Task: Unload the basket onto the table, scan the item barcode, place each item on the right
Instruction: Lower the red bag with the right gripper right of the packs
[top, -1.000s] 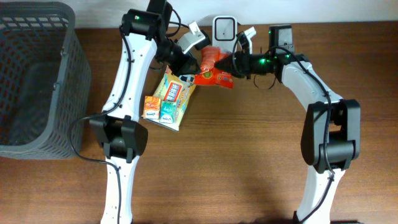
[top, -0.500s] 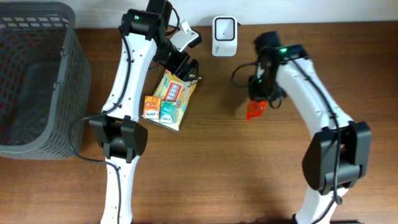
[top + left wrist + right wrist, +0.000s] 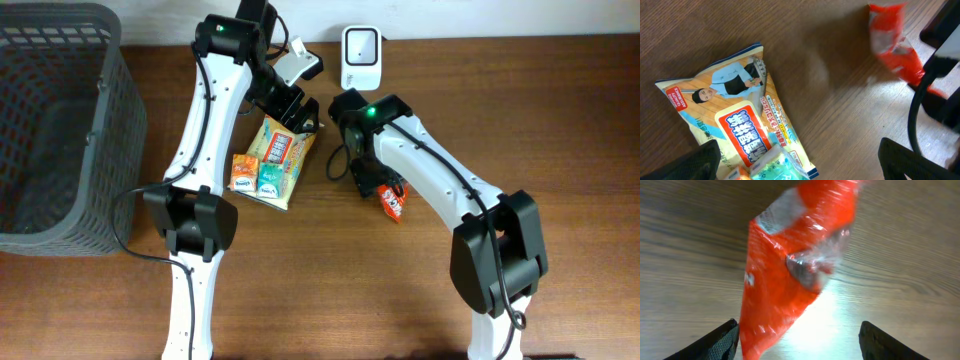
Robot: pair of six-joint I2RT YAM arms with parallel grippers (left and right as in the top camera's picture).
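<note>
Red packet (image 3: 393, 202) is in the air over the bench (image 3: 560, 120), just released, just right of centre in the overhead view, with both grippers spread.

The right gripper (image 3: 365, 182) hangs directly over the packet. In its wrist view the gripper (image 3: 799, 325) has its fingers (image 3: 715, 342) wide apart at the bottom corners, and the blurred red packet (image 3: 795, 255) fills the middle without being pinched. The left gripper (image 3: 297, 112), above centre, is also wide open and empty. It hovers over the top end of a yellow snack bag (image 3: 283, 150), which lies against two small packets (image 3: 256, 175). In the left wrist view the bag (image 3: 740, 125) sits lower left and the red packet (image 3: 895, 45) upper right. A white scanner (image 3: 360, 45) stands at top centre, and a grey basket (image 3: 50, 120) fills the upper left.
</note>
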